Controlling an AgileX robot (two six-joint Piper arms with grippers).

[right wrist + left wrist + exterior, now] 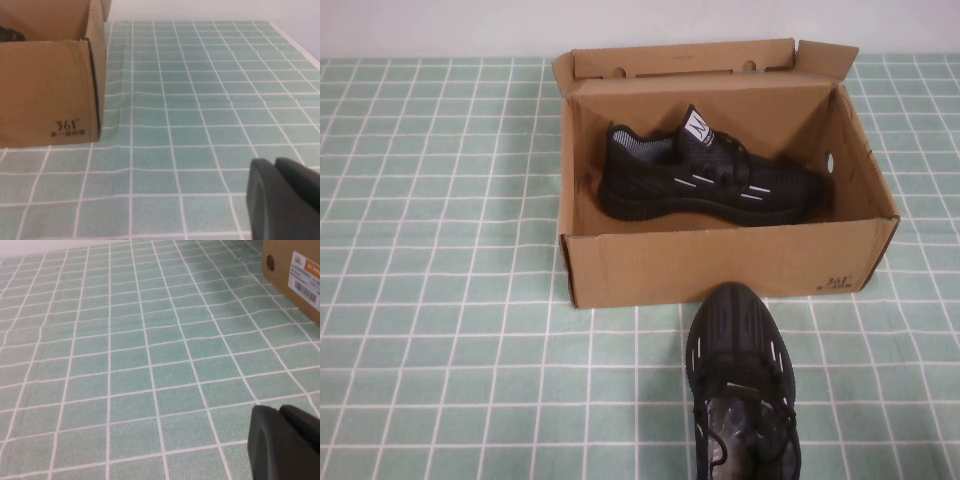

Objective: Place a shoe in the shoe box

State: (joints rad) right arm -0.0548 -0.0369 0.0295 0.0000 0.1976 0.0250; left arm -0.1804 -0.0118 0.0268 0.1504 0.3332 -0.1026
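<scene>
Shoes: two, alike; one shoe (pixel 715 180) stands on its sole inside the box (pixel 720 265), toe toward the right pincer's side; a second shoe (pixel 740 390) stands on the desk just before the box's front wall, toe toward it.
Box: one, lid flap folded back, round hole in each side wall.
Left pincer (pixel 285 442): pressed together, empty, low over the desk (pixel 125 365); box side and white label (pixel 306 277) well ahead of it.
Right pincer (pixel 280 197): pressed together, empty, above bare checked cloth; box's printed front corner ahead, off to its left.
Obstructions: nothing lies between either pincer and the box.
</scene>
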